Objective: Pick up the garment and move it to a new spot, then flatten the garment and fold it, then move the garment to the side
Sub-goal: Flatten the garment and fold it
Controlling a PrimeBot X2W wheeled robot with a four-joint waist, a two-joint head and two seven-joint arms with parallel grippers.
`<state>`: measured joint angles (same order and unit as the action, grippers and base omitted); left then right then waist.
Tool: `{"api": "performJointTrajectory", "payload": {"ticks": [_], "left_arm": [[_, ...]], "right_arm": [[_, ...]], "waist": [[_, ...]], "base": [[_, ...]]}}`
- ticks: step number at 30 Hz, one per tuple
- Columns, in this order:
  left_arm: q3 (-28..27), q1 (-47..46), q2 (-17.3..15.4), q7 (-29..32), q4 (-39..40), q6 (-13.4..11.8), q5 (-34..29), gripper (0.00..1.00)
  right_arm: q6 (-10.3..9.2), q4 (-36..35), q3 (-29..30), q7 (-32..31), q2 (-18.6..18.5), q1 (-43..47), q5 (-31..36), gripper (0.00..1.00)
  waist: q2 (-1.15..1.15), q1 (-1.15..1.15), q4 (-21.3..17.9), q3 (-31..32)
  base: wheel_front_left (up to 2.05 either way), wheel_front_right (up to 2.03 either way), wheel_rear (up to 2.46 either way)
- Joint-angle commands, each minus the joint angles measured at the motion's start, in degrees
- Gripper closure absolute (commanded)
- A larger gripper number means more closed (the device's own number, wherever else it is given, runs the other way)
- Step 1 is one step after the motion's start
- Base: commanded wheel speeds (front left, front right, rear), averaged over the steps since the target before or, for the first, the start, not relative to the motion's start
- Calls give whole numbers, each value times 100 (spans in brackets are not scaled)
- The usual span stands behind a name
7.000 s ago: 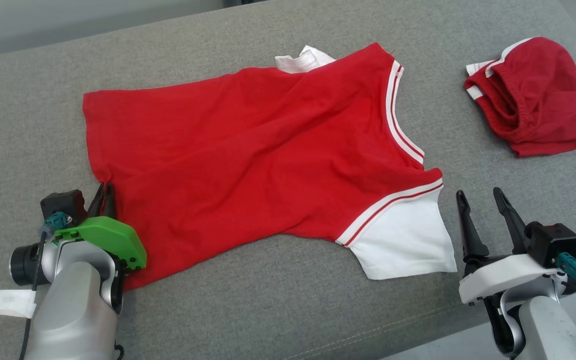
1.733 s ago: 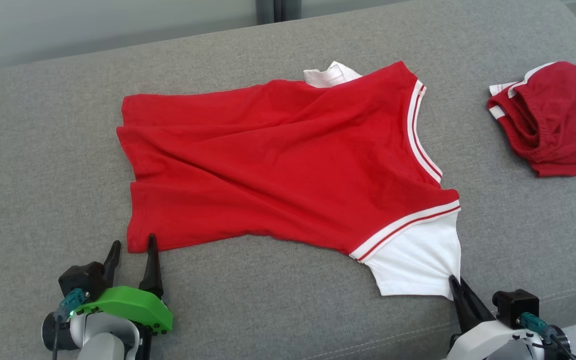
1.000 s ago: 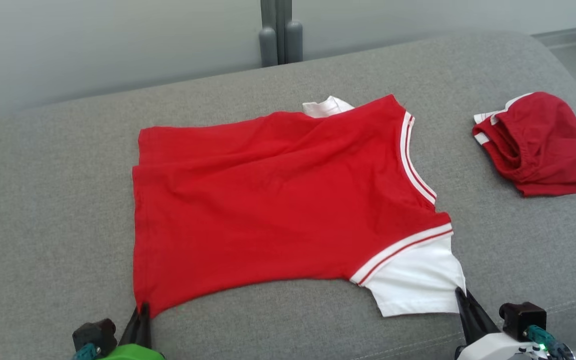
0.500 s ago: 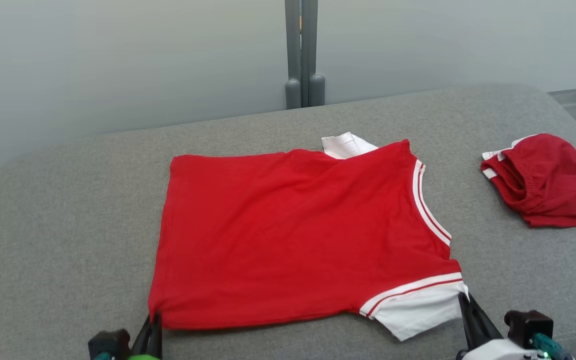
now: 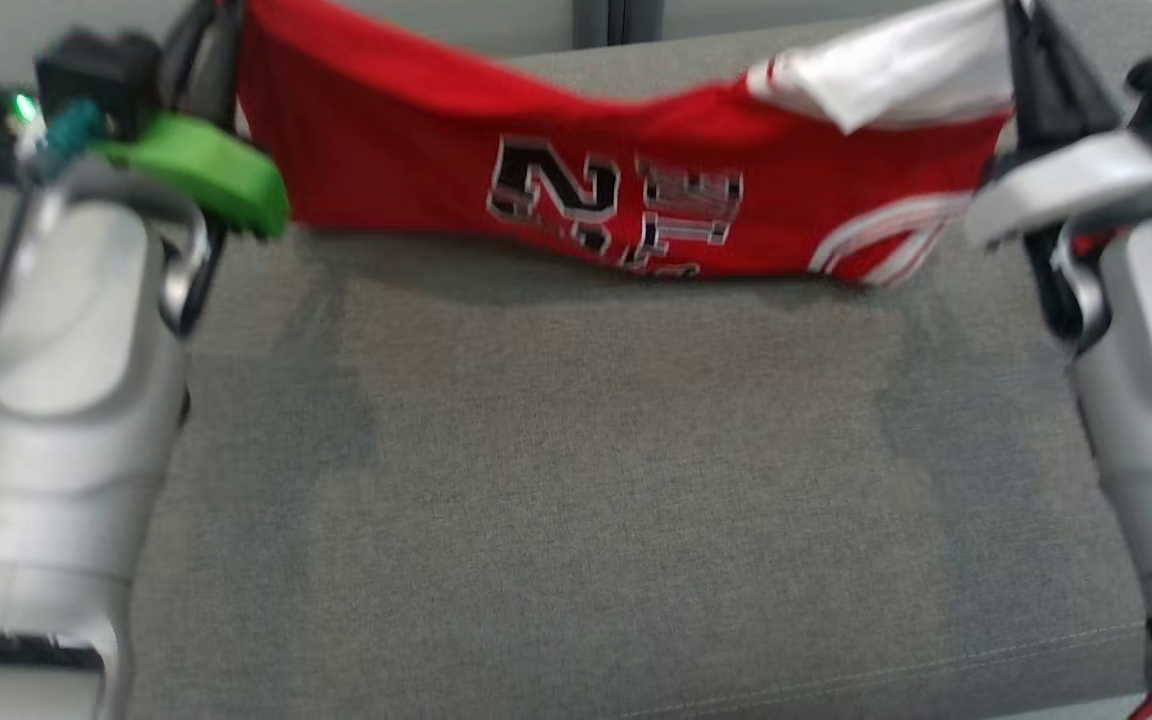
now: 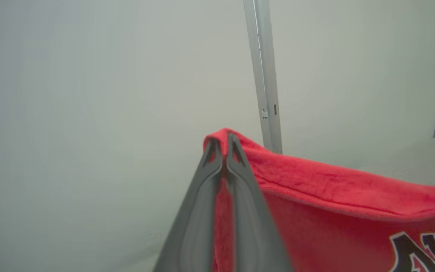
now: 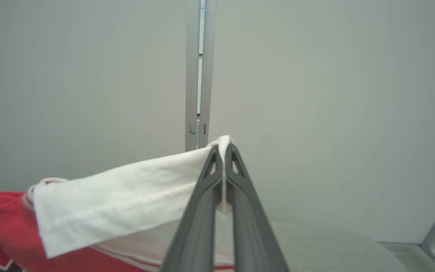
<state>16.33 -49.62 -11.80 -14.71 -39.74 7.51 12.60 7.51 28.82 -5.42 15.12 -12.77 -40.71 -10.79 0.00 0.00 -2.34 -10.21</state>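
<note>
The garment is a red jersey with white sleeves and a black-and-white number print. It hangs stretched between my two grippers above the grey cushion, and its lower edge sags close to the fabric. My left gripper is shut on the red hem corner at the upper left. My right gripper is shut on the white sleeve at the upper right. In each wrist view the fingers pinch cloth at their tips: the left gripper holds red cloth, the right gripper holds white.
The grey cushion spreads wide and bare below the hanging jersey. Behind it stands a pale wall with a grey upright post, which the wrist views show too as the post and the post. My silver forearms flank the scene.
Both grippers have risen with the jersey, lifting it off the cushion where it lay flat. Its printed side now faces me. The head view has also shifted.
</note>
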Motion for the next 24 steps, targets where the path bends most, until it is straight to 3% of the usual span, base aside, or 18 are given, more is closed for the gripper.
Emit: {"api": "performJointTrajectory", "payload": {"ticks": [1,4,6,11,17,24], "left_arm": [[106,-742,-133,24,-172,-8,-120,100],[189,-1918,-193,7,-592,-29,-267,100],[84,-2509,-109,-16,-828,-205,-250,100],[74,-3658,-65,-46,-560,-506,-526,100],[-97,-3619,-171,-45,282,-498,-648,100],[-267,-2861,-257,-39,114,-194,-413,100]], "right_arm": [[-5,169,-11,0,-72,-735,45,100],[-7,586,74,0,-214,-2004,209,100],[-7,806,387,0,-249,-2675,379,100],[-6,661,767,6,-332,-4021,1285,100],[-5,9,1248,6,-303,-4601,2050,100],[-8,216,1415,6,-292,-4240,1944,100]], "waist": [[0,0,116,-1233],[0,0,155,-1479],[0,0,243,-1475],[0,0,422,-1600],[0,0,544,-1765],[0,0,465,-2232]], "base": [[0,0,0],[0,0,0],[0,0,0],[0,0,0],[0,0,0],[0,0,0]]}}
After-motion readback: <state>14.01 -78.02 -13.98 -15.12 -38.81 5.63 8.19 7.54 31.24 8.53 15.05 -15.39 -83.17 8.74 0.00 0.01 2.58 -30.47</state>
